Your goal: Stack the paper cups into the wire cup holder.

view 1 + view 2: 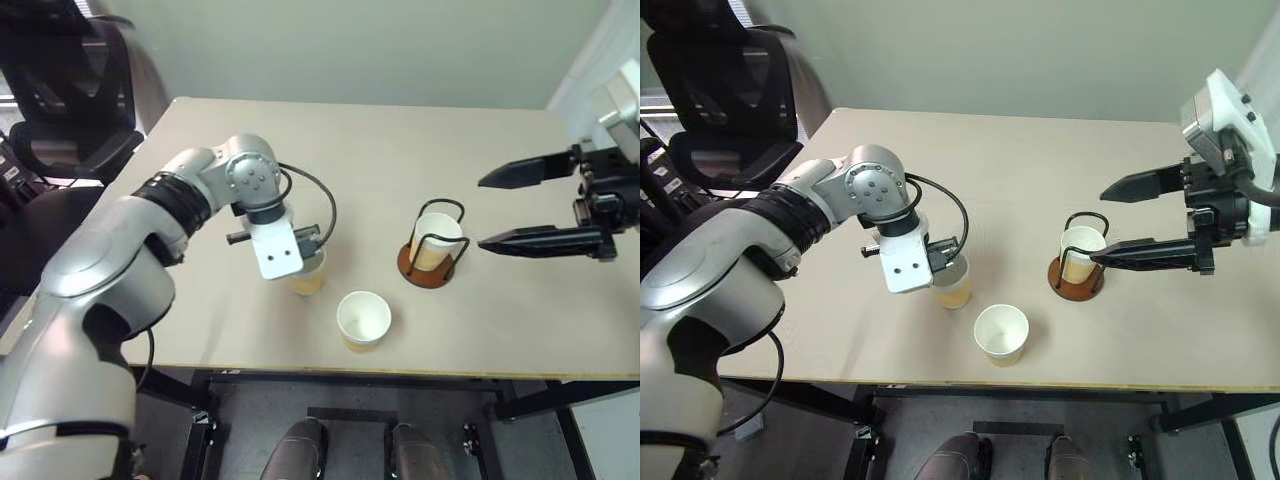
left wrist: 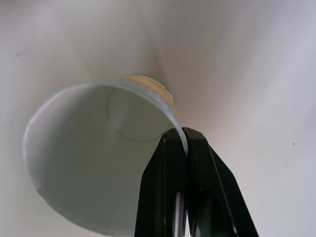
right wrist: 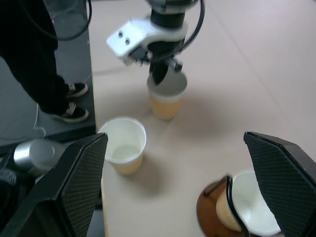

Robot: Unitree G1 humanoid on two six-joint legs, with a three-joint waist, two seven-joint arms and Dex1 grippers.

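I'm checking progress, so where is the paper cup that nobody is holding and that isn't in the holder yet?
In the left eye view the free cup stands upright near the table's front edge, between the cup pinched by the left tool and the wire cup holder.
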